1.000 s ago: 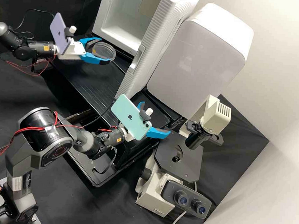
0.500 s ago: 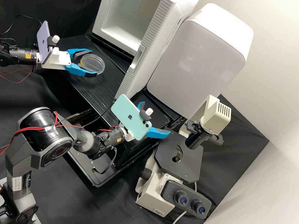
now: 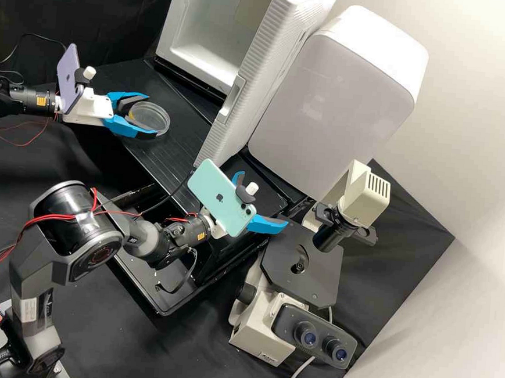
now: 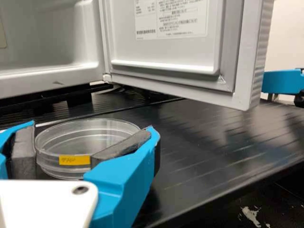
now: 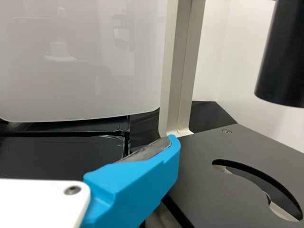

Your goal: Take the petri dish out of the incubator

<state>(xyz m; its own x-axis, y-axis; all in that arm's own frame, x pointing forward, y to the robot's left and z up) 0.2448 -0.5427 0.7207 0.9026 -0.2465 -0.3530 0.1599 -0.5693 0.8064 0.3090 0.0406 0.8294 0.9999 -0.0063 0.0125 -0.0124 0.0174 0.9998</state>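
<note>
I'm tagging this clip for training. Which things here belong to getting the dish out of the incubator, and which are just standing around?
In the job: petri dish, held in the left gripper; incubator, its door open.
Standing by: microscope; right gripper near it.

Light is bright & even, coming from above. White incubator (image 3: 208, 11) & wall (image 3: 474, 113) look nearly washed out; black cloth (image 3: 135, 343) stays dark w/ little detail. Soft shadow lies on the wall, lower right in high view. Glossy black tray (image 4: 228, 142) shows pale streak reflections; petri dish (image 4: 85, 140) rim glints.
</note>
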